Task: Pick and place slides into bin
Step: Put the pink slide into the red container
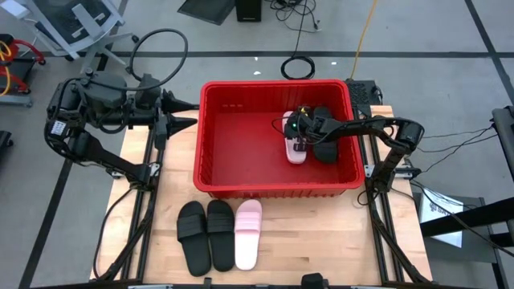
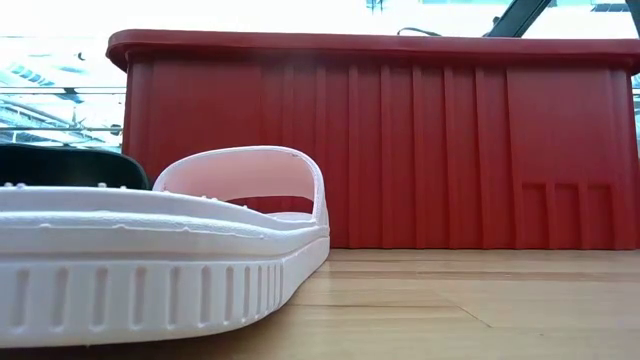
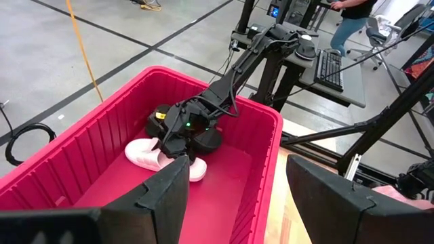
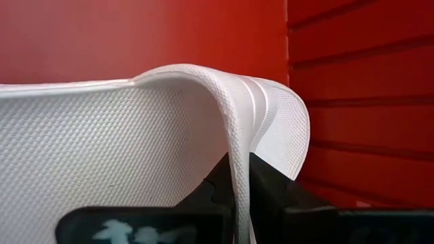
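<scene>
Bin: large red plastic crate (image 1: 217, 144), ribbed walls, upright on the counter.
Pink slide in bin: (image 1: 295, 143) lies on the bin floor, toward its right side; its strap is pinched.
Black slide in bin: (image 1: 324, 136) just beside the pink one.
Slides on counter: two black (image 1: 206, 233) and one pink (image 1: 247, 233), side by side before the bin.

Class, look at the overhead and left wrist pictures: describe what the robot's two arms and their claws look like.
Both arms are dark, slim and jointed. The left claw ends in two broad, black, wedge-shaped fingers. The right claw sits on a long thin arm with a small green light near its wrist and black cable along it. A white label marks the left arm's elbow.
</scene>
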